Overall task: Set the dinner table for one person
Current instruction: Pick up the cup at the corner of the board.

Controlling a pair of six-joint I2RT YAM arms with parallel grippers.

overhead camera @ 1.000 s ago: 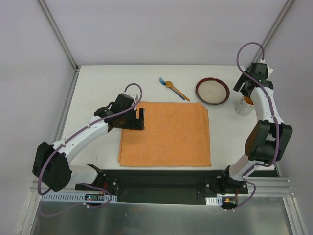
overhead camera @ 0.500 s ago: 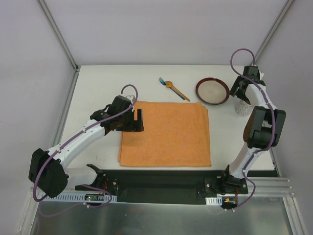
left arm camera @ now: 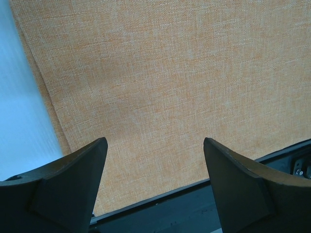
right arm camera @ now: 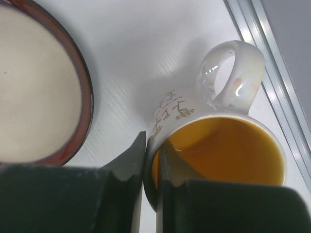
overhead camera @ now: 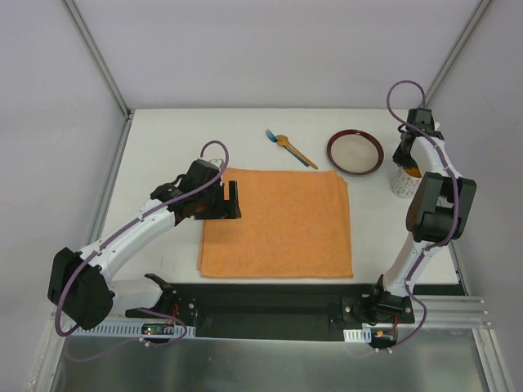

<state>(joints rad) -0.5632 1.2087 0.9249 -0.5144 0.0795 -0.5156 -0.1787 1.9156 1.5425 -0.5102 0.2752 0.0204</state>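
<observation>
An orange placemat (overhead camera: 276, 222) lies in the middle of the white dinner table (overhead camera: 163, 139). My left gripper (overhead camera: 234, 198) hangs open over the mat's left edge, and its wrist view shows only the cloth (left arm camera: 155, 82) between the fingers. A white mug (right arm camera: 218, 141) with an orange inside stands at the far right (overhead camera: 404, 178). My right gripper (right arm camera: 153, 145) is shut on the mug's rim, one finger outside the wall and one inside. A dark-rimmed plate (overhead camera: 355, 152) sits left of the mug. A blue fork and a wooden spoon (overhead camera: 291, 148) lie side by side behind the mat.
Grey frame posts rise at the table's back corners (overhead camera: 122, 106). A metal rail (right arm camera: 272, 63) runs just right of the mug. The black base bar (overhead camera: 270, 306) crosses the near edge in front of the mat.
My right gripper came down onto the mug and closed on its rim. The left arm shifted slightly and stays open over the mat's left edge.
</observation>
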